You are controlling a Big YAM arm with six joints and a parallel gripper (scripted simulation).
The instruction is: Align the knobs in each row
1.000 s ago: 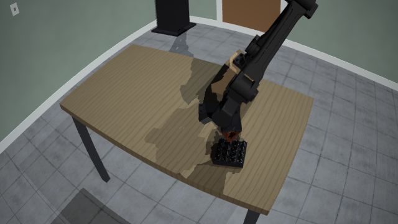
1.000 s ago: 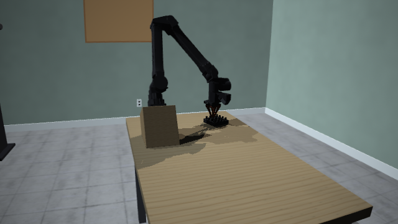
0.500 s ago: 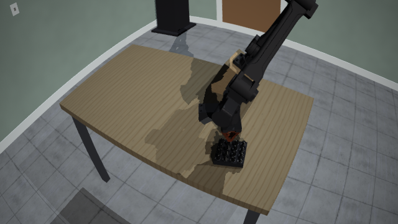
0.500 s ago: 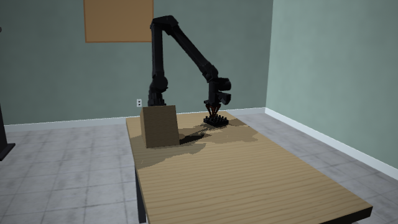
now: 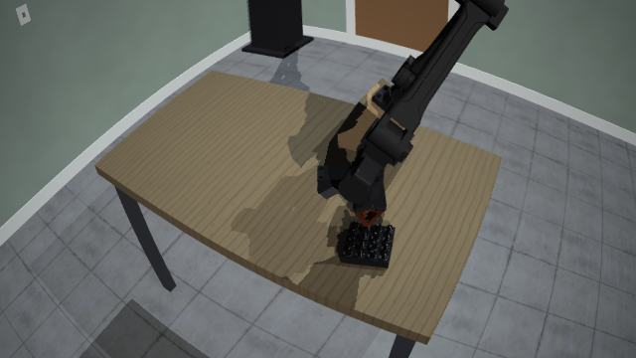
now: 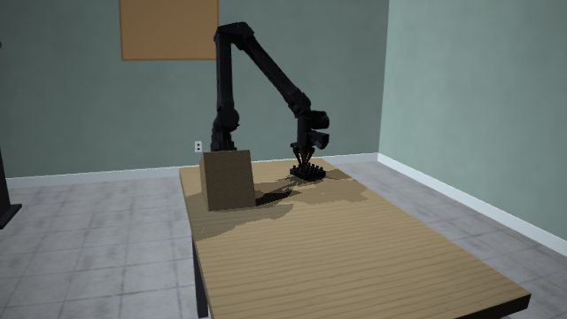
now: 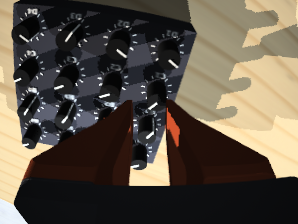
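Note:
The black knob box (image 5: 368, 245) (image 6: 307, 172) (image 7: 93, 63) stands on the wooden table (image 5: 214, 139) (image 6: 337, 252), near its edge. It carries several black knobs with white lines and rings of marks. My gripper (image 5: 369, 217) (image 6: 304, 159) (image 7: 149, 109) points down just above the box. Its dark red fingers stand a small way apart. In the wrist view they flank one knob (image 7: 145, 128) in the right-hand column, near the box's near edge. I see no contact with that knob. The printed names are too small to read.
A tan block (image 6: 228, 179) (image 5: 369, 106) under the arm's base stands on the table close behind the knob box. A black pedestal (image 5: 275, 25) stands on the floor beyond the table.

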